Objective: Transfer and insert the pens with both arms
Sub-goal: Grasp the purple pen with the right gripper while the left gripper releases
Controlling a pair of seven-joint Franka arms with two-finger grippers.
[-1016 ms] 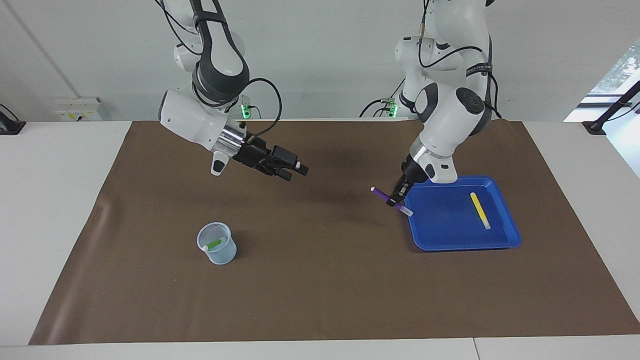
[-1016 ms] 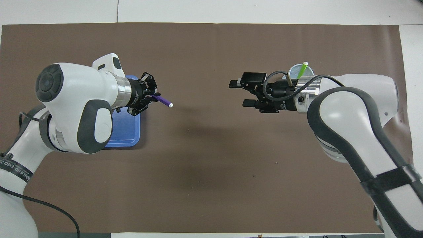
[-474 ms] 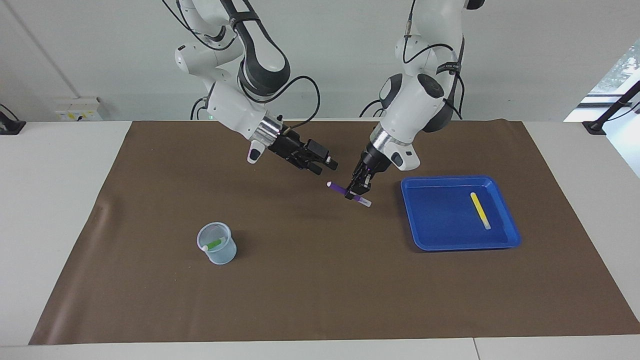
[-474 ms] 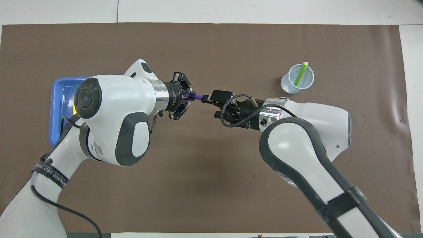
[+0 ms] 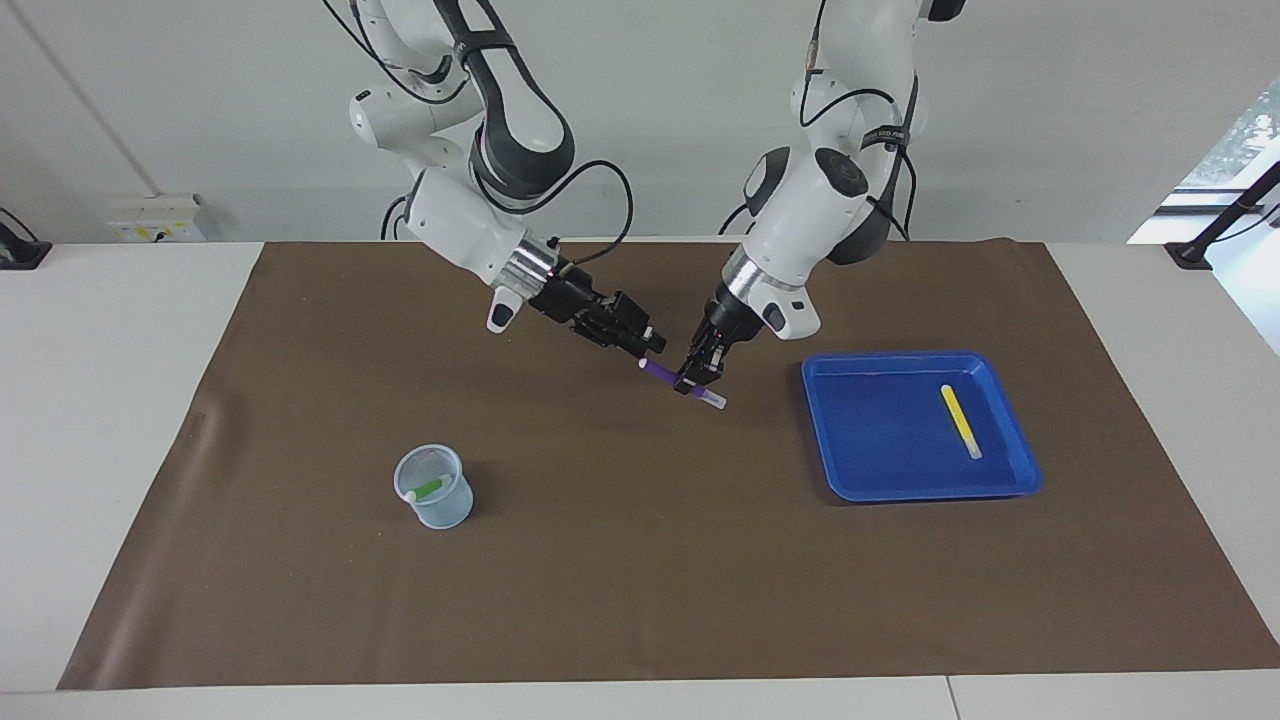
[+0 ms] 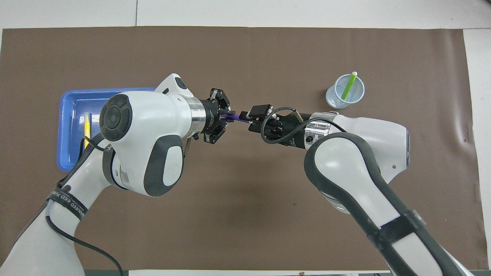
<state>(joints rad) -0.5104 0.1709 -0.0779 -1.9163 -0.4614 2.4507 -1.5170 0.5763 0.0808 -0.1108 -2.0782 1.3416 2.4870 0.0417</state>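
My left gripper (image 5: pixel 697 380) is shut on the purple pen (image 5: pixel 664 371) and holds it tilted in the air over the middle of the brown mat. The pen's free pale end points toward my right gripper (image 5: pixel 648 347), which has come right up to that end. In the overhead view the purple pen (image 6: pixel 232 117) spans the short gap between the left gripper (image 6: pixel 222 117) and the right gripper (image 6: pixel 247 119). The green pen (image 5: pixel 428 489) stands in a pale blue cup (image 5: pixel 440 512). The yellow pen (image 5: pixel 960 421) lies in a blue tray (image 5: pixel 900 482).
The cup (image 6: pixel 330 100) with the green pen (image 6: pixel 348 86) stands toward the right arm's end of the mat. The blue tray (image 6: pixel 69 153) with the yellow pen (image 6: pixel 86 130) lies toward the left arm's end. A brown mat (image 5: pixel 640 580) covers the table.
My left gripper carried the purple pen from beside the tray to over the middle of the mat. My right gripper swung in from near the cup and met the pen's free end.
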